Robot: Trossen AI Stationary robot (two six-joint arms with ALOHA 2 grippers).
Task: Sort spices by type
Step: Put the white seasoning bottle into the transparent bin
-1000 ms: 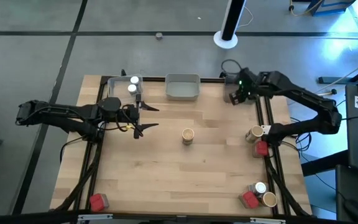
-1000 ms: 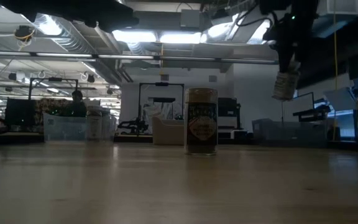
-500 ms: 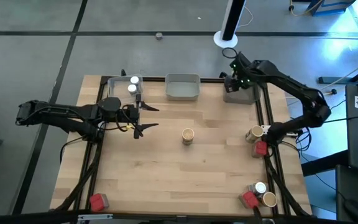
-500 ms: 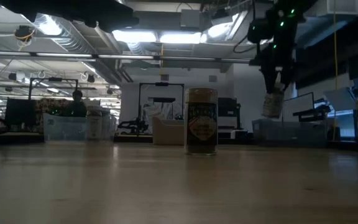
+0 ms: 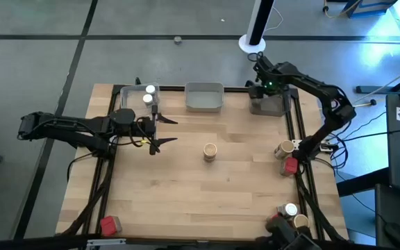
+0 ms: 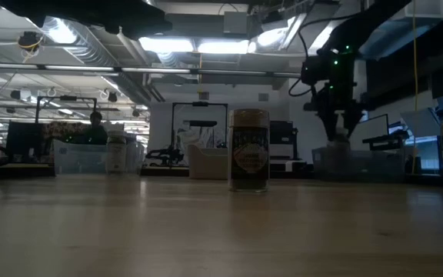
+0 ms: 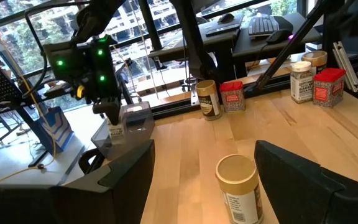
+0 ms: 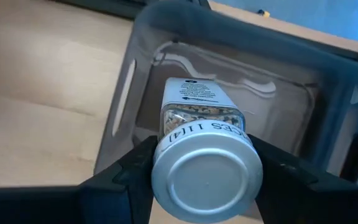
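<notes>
Since earlier frame, right gripper [image 5: 259, 88] was swung from beside far-right tray [image 5: 269, 105] to above it, at 1 o'clock of table; silver-capped jar [image 8: 199, 142] was clamped between its fingers, held over tray, not yet released. Left gripper [image 5: 160, 130] was parked at 10 o'clock, jaws apart, nothing held. Done: two white-capped jars [image 5: 148, 95] were seen in far-left tray [image 5: 125, 93]. Middle tray [image 5: 203, 97] was unfilled. Left: tan jar [image 5: 210, 151] at centre, others at 3, 5 and 7 o'clock.

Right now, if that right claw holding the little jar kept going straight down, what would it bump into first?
Most likely the floor of the empty grey tray directly beneath. The right gripper hangs over it holding a silver-capped jar, so the jar's base would probably touch first.
</notes>
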